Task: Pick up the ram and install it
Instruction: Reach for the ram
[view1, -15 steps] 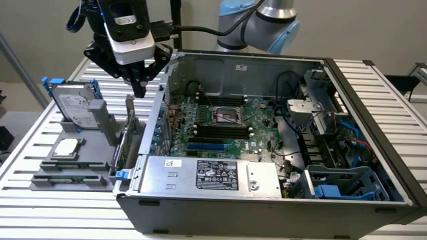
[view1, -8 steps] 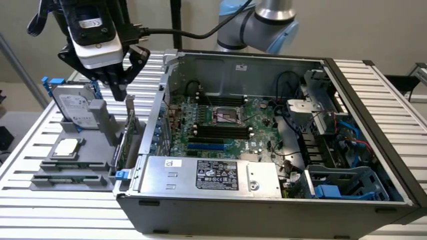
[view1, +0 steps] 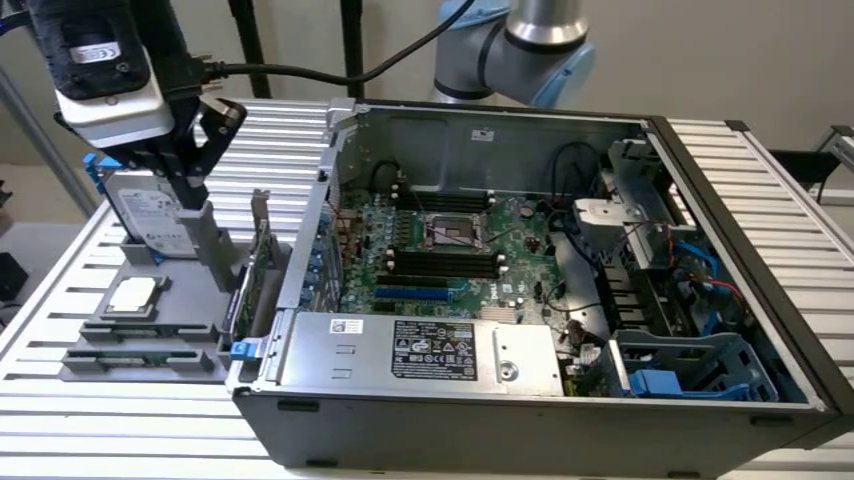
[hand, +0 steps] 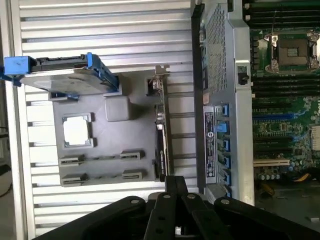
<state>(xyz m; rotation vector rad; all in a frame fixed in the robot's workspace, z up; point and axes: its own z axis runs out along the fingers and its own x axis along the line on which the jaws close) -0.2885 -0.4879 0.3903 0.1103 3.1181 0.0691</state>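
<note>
My gripper (view1: 198, 203) hangs above the grey parts tray (view1: 187, 300) at the exterior view's left, just beside the hard drive. Its fingers are shut together with nothing between them. In the wrist view the gripper (hand: 175, 181) points at the tray's (hand: 105, 135) edge near the expansion card. Two pairs of slotted grey holders (hand: 102, 158) lie on the tray with a thin dark line between each pair. I cannot tell whether that line is the ram. Black memory slots (view1: 441, 262) run across the motherboard (view1: 521, 250) in the open case.
A silver hard drive in a blue frame (view1: 147, 215) stands on the tray, with a processor chip (view1: 134, 295) in front of it. A green expansion card (view1: 256, 270) stands between the tray and the case wall (view1: 314, 240). The power supply (view1: 427, 350) fills the left of the case's front.
</note>
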